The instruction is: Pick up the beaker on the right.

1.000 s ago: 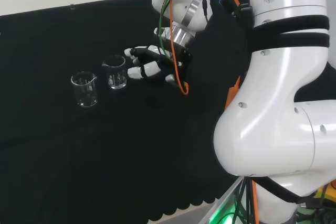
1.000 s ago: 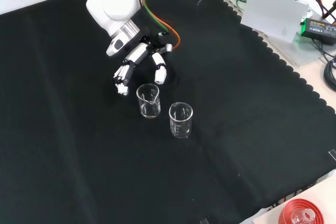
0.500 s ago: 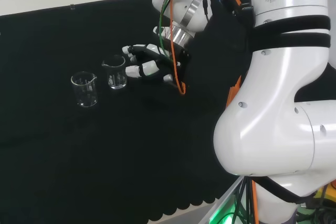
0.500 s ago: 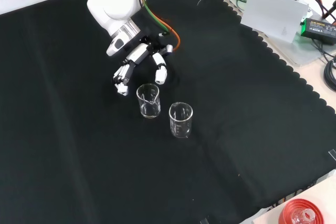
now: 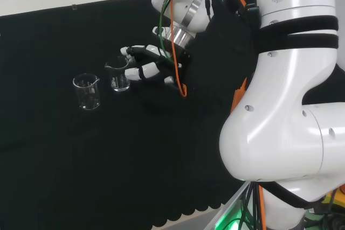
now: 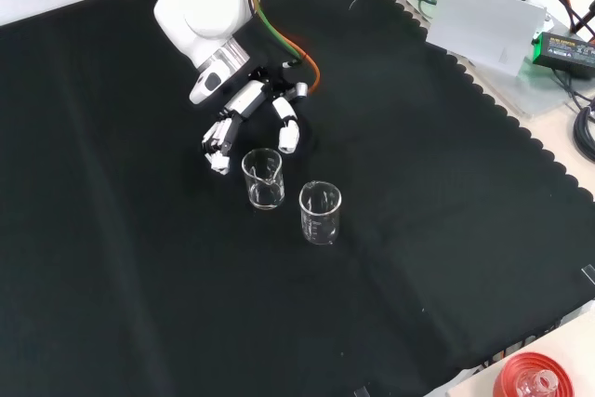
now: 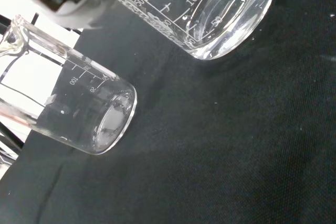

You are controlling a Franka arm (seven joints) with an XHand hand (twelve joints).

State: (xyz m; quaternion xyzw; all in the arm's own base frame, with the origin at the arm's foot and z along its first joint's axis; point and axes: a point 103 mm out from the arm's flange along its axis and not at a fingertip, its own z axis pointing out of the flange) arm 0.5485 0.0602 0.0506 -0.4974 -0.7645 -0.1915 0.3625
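Observation:
Two empty clear glass beakers stand on the black cloth. In the head view the right beaker (image 5: pixel 119 75) stands just left of the hand (image 5: pixel 152 66), and the left beaker (image 5: pixel 87 91) stands apart from it. The front view has the hand (image 6: pixel 249 109) just above the nearer beaker (image 6: pixel 263 178), with the other beaker (image 6: pixel 320 213) lower right. The hand is open; its fingers (image 6: pixel 218 139) and thumb (image 6: pixel 287 133) are spread to either side of the beaker's rim and hold nothing. In the wrist view both beakers loom close, one (image 7: pixel 215 14) nearer than the other (image 7: pixel 79 114).
In the front view a grey box (image 6: pixel 488 20) and cables lie beyond the cloth's scalloped edge at the upper right. A red ribbed stand (image 6: pixel 535 380) sits at the lower right corner. The arm's white links (image 5: pixel 285 95) take up the head view's right.
The hand has crept closer to the right beaker, leftward in the head view and downward in the front view. Both beakers stand where they were.

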